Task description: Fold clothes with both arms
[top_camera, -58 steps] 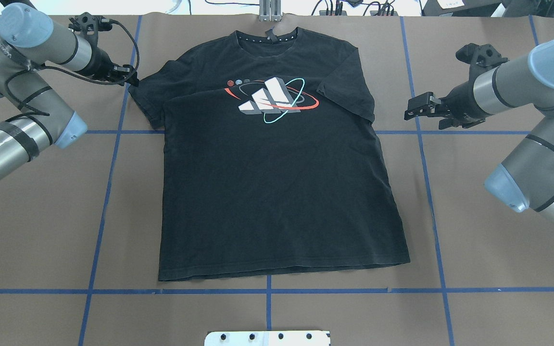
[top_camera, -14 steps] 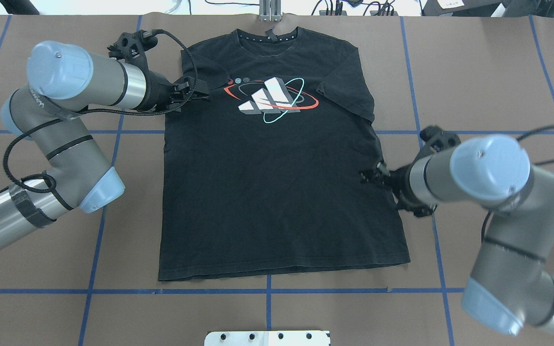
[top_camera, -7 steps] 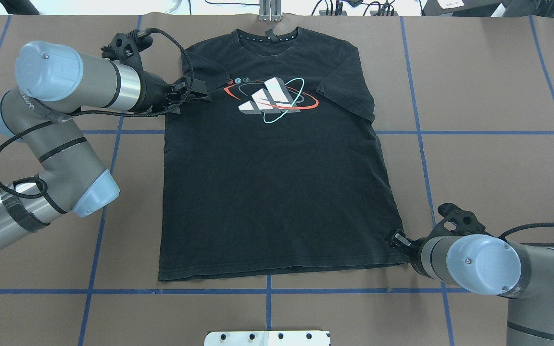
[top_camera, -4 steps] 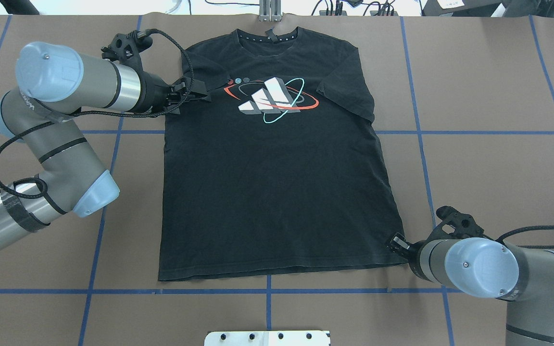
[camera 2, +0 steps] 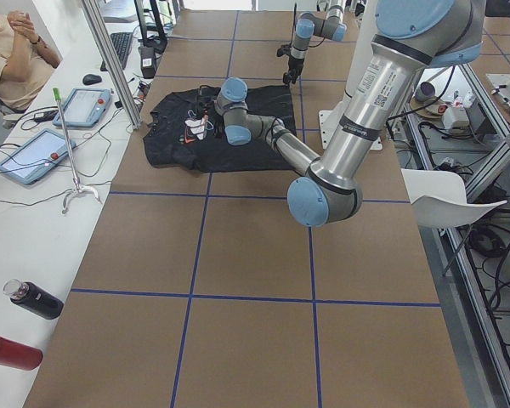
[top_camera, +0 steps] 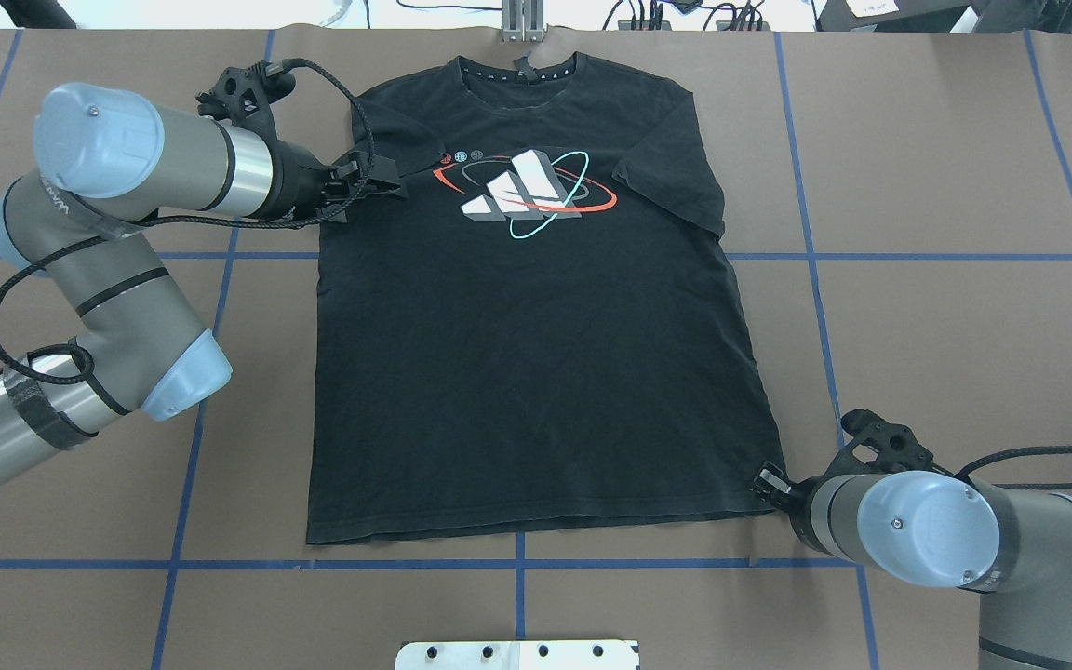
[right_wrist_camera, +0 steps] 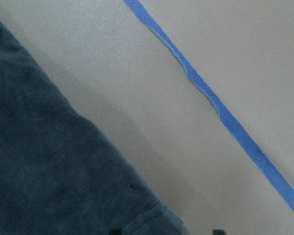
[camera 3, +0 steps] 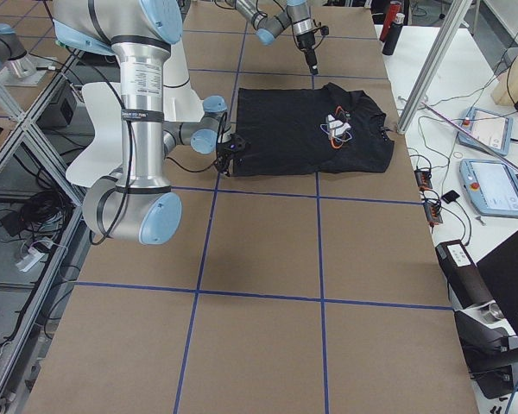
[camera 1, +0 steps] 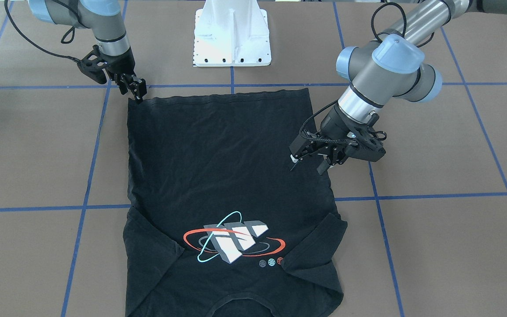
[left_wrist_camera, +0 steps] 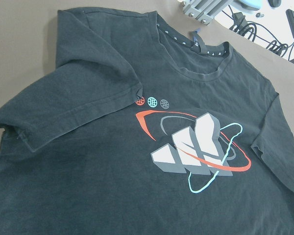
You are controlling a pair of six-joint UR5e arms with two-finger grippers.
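Observation:
The black T-shirt (top_camera: 536, 372) lies flat and face up on the brown table, collar at the far side. Its left sleeve (top_camera: 387, 130) is folded in onto the chest next to the print (top_camera: 522, 191). My left gripper (top_camera: 382, 183) hovers open and empty above that sleeve; in the front view (camera 1: 308, 164) its fingers stand apart over the shirt's edge. My right gripper (top_camera: 767, 482) is low at the near right hem corner (camera 1: 130, 102). The right wrist view shows that corner (right_wrist_camera: 152, 218) between two dark tips set apart, so it is open.
The white pedestal base (camera 1: 232, 35) stands at the near table edge. Blue tape lines (top_camera: 517, 564) grid the table. A metal bracket (top_camera: 522, 23) sits behind the collar. A seated person (camera 2: 8, 51), tablets and bottles are on the side bench.
Over eight seconds the left sleeve got folded onto the chest. In the last second my right gripper slid slightly down to the hem corner. The left arm barely moved.

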